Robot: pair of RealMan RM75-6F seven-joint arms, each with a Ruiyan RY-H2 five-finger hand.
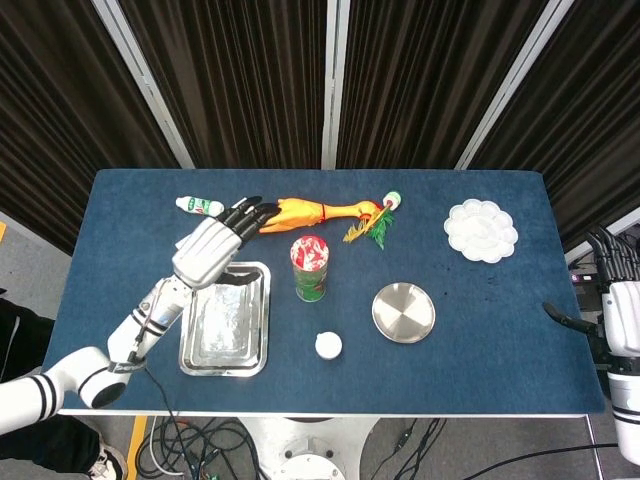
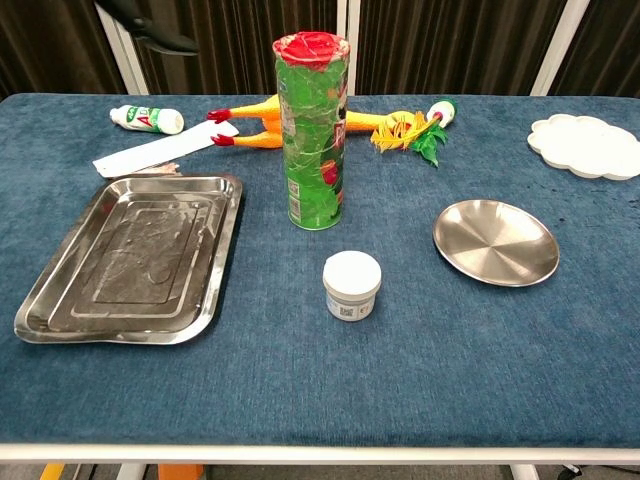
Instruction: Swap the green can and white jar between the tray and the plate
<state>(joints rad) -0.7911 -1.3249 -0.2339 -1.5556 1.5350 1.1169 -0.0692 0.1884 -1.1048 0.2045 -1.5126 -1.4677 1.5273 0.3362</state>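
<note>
Left hand hovers empty, fingers spread, above the tray's 12 o'clock edge. Right hand waits off-table at 3 o'clock, grip unclear. Green can and white jar both stand on cloth between tray and plate: 0 of 2 placed.

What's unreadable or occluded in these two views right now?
- Left hand: the chest view shows only dark fingertips at the top edge, the rest is cut off.
- White card: in the head view the left hand covers most of it.
- Right hand: cut by the head view's right edge, absent from the chest view.
- White jar label: too small to read.
- Green can: its far side is hidden.
</note>
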